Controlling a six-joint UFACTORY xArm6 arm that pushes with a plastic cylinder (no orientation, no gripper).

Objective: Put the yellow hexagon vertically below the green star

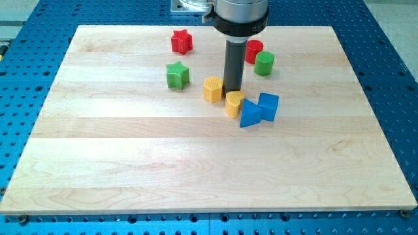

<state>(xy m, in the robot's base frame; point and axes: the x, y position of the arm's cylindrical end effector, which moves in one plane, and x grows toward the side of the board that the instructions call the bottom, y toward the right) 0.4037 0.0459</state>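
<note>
- My tip (233, 89) carries no jaws; it stands bare, just right of the yellow hexagon (213, 89).
- Green star (177, 75) lies further left, slightly up.
- Advice: push leftward and down, steering clear of the second yellow block (234, 103) just below my tip.

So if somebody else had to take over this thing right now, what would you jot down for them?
My tip is down on the board, between the two yellow blocks, at the upper right of the yellow hexagon.
The hexagon sits to the right of the green star and only slightly lower.
Done: tip is at the hexagon.
Left: push the hexagon left and toward the view's bottom until it sits straight below the star.
Mind the other yellow block just below the tip, and the blue blocks beside it.
</note>
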